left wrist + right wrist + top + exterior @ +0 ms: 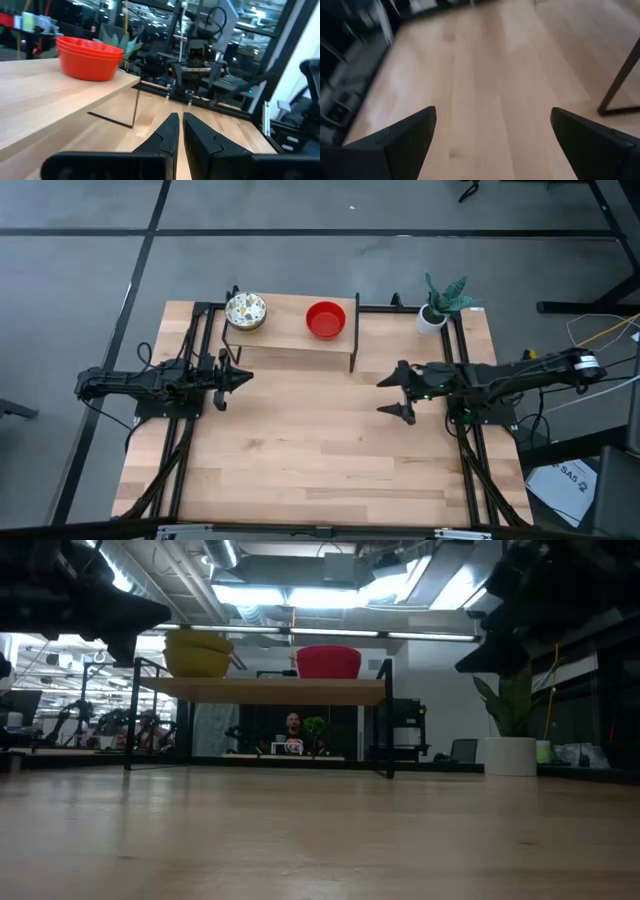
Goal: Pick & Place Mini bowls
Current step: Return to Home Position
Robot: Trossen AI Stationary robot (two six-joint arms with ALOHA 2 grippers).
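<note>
A stack of red mini bowls (325,320) stands on a raised wooden shelf (290,340) at the table's far side, also seen in the low view (328,662) and the left wrist view (89,57). A stack of white floral mini bowls (245,311) stands left of it on the shelf, yellow from the side (198,653). My left gripper (245,377) hovers shut by the shelf's left front corner, touching nothing (180,125). My right gripper (397,395) hovers open over bare table right of the shelf (492,125).
A small white plant pot (433,317) with a green plant stands at the table's far right corner. The shelf's thin black legs (352,360) reach the table. Black rails (180,450) run along both table sides. Bare wood (310,450) lies between the arms.
</note>
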